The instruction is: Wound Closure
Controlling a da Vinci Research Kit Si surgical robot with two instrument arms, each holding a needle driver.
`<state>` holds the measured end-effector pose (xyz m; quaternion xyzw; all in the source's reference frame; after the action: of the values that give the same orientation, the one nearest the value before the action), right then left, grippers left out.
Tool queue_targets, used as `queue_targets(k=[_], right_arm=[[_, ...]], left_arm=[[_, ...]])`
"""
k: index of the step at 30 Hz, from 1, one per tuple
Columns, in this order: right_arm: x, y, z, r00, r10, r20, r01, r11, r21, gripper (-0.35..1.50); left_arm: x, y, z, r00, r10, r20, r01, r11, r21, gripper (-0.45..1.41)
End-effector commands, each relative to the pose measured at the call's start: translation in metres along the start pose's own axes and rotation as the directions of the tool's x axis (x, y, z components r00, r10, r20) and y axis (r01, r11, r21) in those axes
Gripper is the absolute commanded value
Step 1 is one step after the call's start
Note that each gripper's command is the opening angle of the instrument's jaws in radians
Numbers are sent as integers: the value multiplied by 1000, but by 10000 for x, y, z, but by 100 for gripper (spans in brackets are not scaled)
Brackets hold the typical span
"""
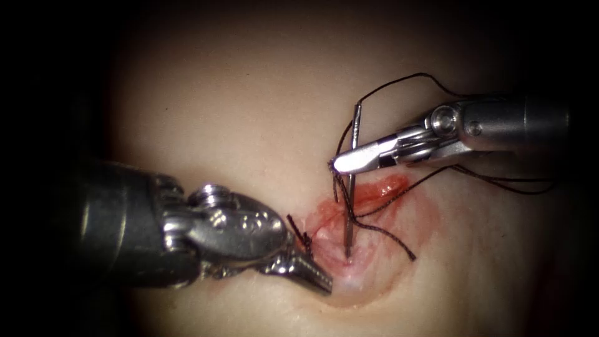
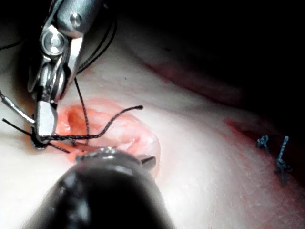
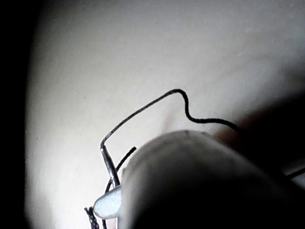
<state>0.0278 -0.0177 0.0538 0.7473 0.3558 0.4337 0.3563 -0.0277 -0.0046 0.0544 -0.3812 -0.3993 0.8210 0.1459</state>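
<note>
The right arm's tool (image 1: 340, 163) is gripping the needle (image 1: 352, 181) with its jaws closed, clamping it around the middle of its length, nearer the thread end than the point. The needle is standing nearly upright over the cut (image 1: 349, 224) in the tissue (image 1: 237, 112), its point resting down in the cut's pink, red-stained floor; how deep it is sitting in the tissue cannot be told. The thread (image 1: 399, 81) is running from the needle's upper end in a loop above the right tool, then trailing back across the cut, with a loose end lying just right of it. The left arm's tool (image 1: 315, 278) is sitting at the cut's left edge, its jaws appearing closed and pressing against the tissue lip, holding neither needle nor thread. A short knotted thread end (image 1: 299, 232) is lying just left of the cut, beside that tool.
</note>
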Motion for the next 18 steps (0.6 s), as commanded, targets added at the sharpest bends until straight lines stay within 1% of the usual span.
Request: queue_targets(k=[1,3,5,6,8,10,12,13,14,18], right_arm=[[7,3,6,1000,-2,-2,2,1000,9,-35],[8,4,5,1000,-2,-9,2,1000,9,-35],[10,4,3,1000,-3,-18,3,1000,8,-35],[12,4,2,1000,-3,-19,3,1000,8,-35],[15,6,-2,1000,-5,-29,5,1000,11,-35],[18,8,-5,999,-7,-36,7,1000,13,-35],[18,10,-7,999,-4,-41,5,1000,12,-35],[17,11,-6,999,0,-44,1,1000,11,-35],[17,11,-6,999,-1,-44,1,1000,11,-35],[15,10,-4,999,0,-44,1,1000,23,-35]], left_arm=[[0,-2,7,1000,31,-1,-31,999,-6,-3],[1,0,8,996,84,-2,-84,996,-6,-15],[0,5,7,991,137,-1,-137,991,-10,-35],[-1,7,7,988,155,2,-155,988,-20,-38],[1,12,4,975,224,6,-223,974,-44,-32],[6,15,3,947,323,-3,-322,945,-53,-25],[12,16,3,927,374,-12,-374,926,-54,-25],[14,15,4,909,416,-14,-416,908,-53,-13],[13,15,5,899,438,-15,-438,897,-52,-8],[13,12,7,862,507,-16,-507,861,-50,-6]])
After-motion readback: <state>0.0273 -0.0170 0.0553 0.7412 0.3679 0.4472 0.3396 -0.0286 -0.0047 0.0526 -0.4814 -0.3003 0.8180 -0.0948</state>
